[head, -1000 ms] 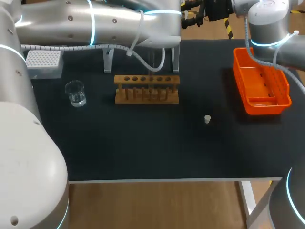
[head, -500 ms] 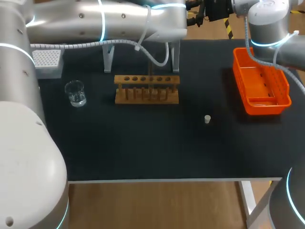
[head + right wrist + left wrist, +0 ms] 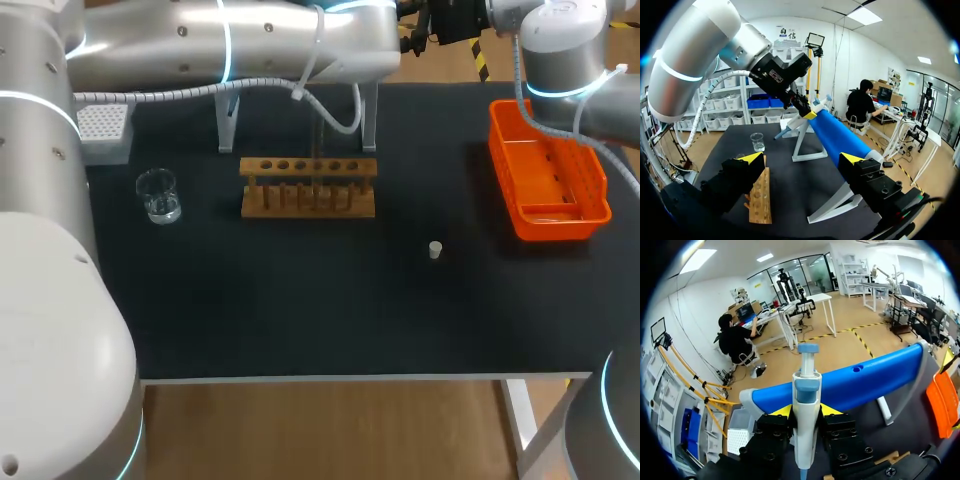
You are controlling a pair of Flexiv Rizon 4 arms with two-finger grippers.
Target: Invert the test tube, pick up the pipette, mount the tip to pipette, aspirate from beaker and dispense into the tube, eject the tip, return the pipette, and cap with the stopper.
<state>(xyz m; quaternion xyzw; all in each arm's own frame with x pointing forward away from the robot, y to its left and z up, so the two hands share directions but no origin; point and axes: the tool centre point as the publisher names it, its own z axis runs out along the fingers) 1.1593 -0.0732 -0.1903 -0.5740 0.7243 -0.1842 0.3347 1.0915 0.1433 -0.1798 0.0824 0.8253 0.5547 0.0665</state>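
On the black table (image 3: 300, 310) stand a wooden rack (image 3: 308, 187), a beaker (image 3: 158, 195), a tip box (image 3: 103, 125), an orange tray (image 3: 592, 192) and a small stopper (image 3: 435, 250). The left gripper (image 3: 805, 411) clamps the pipette (image 3: 806, 390) beside the blue stand (image 3: 860, 381). The right gripper (image 3: 802, 159) hangs with its fingers wide apart. The left arm (image 3: 230, 45) has slid rightward.

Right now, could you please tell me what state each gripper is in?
Left gripper: closed on the pipette.
Right gripper: open, holding nothing.
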